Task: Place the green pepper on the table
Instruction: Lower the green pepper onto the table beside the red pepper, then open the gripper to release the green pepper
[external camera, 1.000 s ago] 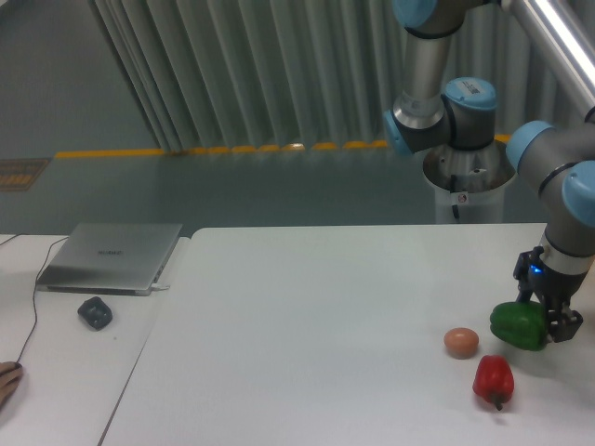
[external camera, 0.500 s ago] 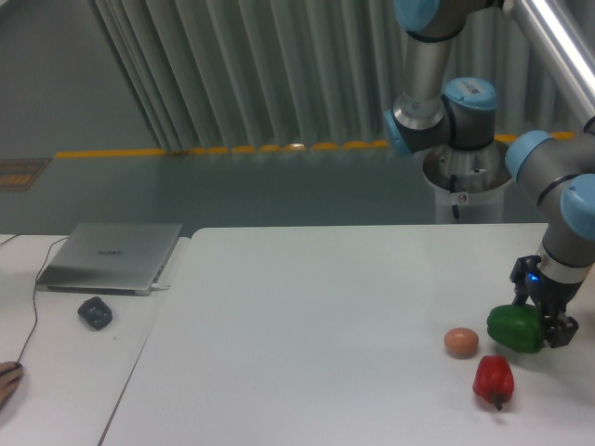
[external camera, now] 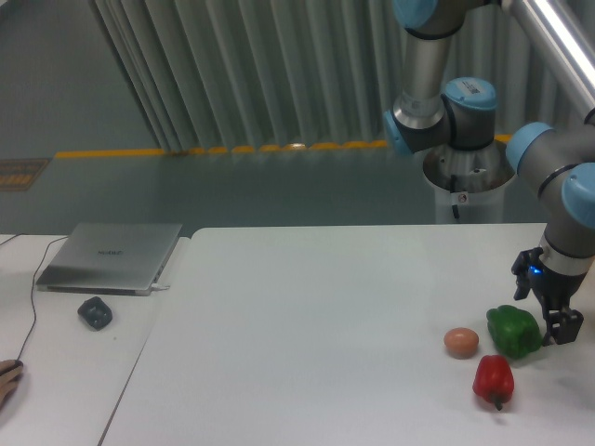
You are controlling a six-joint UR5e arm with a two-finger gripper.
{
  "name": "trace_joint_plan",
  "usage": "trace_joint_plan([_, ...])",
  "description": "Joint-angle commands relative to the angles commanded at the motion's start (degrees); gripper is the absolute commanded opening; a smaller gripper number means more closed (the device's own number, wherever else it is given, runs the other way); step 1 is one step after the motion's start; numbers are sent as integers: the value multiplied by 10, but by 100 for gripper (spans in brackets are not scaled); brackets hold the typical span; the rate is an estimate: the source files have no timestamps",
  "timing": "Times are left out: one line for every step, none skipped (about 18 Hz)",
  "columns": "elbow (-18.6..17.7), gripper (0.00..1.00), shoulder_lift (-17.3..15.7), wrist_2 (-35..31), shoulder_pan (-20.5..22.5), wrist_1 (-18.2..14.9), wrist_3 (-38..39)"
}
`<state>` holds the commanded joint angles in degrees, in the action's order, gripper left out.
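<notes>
The gripper (external camera: 549, 308) hangs over the right edge of the tabletop, its dark fingers pointing down with the jaws spread apart. The green pepper (external camera: 513, 331) lies on the table (external camera: 316, 316) just beside the gripper, on the side facing the table's middle; whether a fingertip touches its skin cannot be told. The pepper rests on its side near the front right corner, its long axis running roughly toward the front edge and slightly tilted; the stem end cannot be made out. A small blue light glows on the gripper body above the fingers.

The red pepper (external camera: 493, 379) lies just in front of the green pepper, closer to the front edge, stem pointing toward that edge. A brownish-orange egg (external camera: 461, 342) sits just beside the green pepper toward the tabletop's middle.

On the separate desk (external camera: 56, 362) beyond the left edge rest a closed silver laptop (external camera: 112, 257), whose lid marking is too small to read, and a dark mouse (external camera: 95, 312)
</notes>
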<state>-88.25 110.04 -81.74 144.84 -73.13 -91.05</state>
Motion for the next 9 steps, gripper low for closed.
trace_joint_plan([4,100,-2,-2,1,0,-1])
trace_joint_plan([4,100,-7,-1,1,1,-3])
trace_joint_plan([9,100,-9,-2,1,2,-4])
trace_joint_plan([14,100,-9,-8,0,1,-3])
trace_joint_plan([18,100,-11,-23,-1,2,-4])
trace_joint_plan([26,100,-11,-40,-2,1,-4])
trace_joint_plan([36,100,-11,-52,-3,-1,-6])
trace_joint_plan([42,100,-11,-53,-3,-1,-6])
trace_joint_plan([46,100,-13,-54,-3,-1,-8])
